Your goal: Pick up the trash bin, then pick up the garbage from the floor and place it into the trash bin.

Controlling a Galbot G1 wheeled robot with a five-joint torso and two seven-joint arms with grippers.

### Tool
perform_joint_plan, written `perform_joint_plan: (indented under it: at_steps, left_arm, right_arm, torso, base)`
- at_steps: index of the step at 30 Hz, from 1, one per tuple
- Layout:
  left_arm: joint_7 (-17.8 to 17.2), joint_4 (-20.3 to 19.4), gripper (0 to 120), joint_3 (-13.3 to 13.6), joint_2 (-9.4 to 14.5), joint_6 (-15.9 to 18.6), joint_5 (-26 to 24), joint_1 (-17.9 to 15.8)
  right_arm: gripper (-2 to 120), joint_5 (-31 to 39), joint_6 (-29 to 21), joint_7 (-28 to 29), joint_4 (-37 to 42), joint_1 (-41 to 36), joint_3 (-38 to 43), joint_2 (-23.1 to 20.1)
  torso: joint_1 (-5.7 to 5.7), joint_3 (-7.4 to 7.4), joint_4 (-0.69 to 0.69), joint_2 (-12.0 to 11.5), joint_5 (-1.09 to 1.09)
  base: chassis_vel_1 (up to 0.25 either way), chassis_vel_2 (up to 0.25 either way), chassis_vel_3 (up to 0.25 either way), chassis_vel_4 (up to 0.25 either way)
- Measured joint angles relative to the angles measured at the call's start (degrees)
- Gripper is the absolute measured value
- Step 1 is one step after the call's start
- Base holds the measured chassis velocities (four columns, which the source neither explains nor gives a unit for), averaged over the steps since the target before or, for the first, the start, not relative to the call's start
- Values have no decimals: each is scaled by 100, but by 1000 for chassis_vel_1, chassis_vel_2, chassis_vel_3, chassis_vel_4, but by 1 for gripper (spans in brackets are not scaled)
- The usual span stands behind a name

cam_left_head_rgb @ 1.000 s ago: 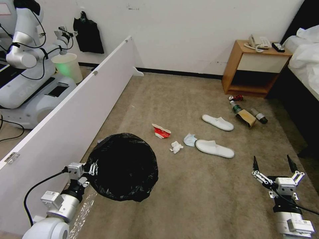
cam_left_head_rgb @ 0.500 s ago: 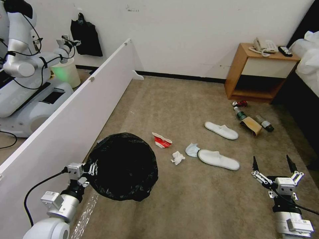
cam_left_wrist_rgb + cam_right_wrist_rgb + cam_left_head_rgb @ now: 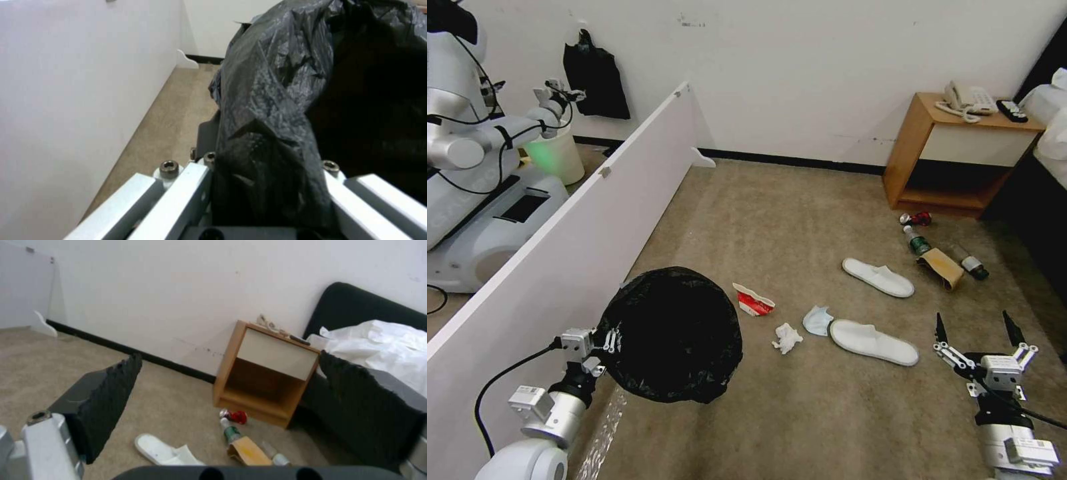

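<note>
Near us, low on left – our left end effector (image 3: 606, 347) pinches rim of trash bin (image 3: 670, 333), holds it up off floor, black bag mouth facing us. White board wall (image 3: 560, 267) just beside it. Low on right, our right end effector (image 3: 979, 331) hangs over carpet, fingers spread wide, nothing in them. Farther out on floor – garbage: red-white carton (image 3: 752, 300), tissue wad (image 3: 787, 338), two white slippers (image 3: 872, 341), then paper bag (image 3: 940, 265), bottles, red can (image 3: 915, 218). Far back, wooden nightstand (image 3: 960, 157).
</note>
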Motion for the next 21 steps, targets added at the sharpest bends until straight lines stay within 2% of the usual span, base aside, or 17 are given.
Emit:
perform_joint_plan:
  at_steps: [21]
  left_arm:
    - [15, 10, 4, -14, -115, -24, 88, 46]
  right_arm:
    - [100, 38, 12, -8, -101, 22, -24, -89]
  torso:
    - [0, 0, 0, 0, -1]
  base:
    - [-118, 119, 116, -120]
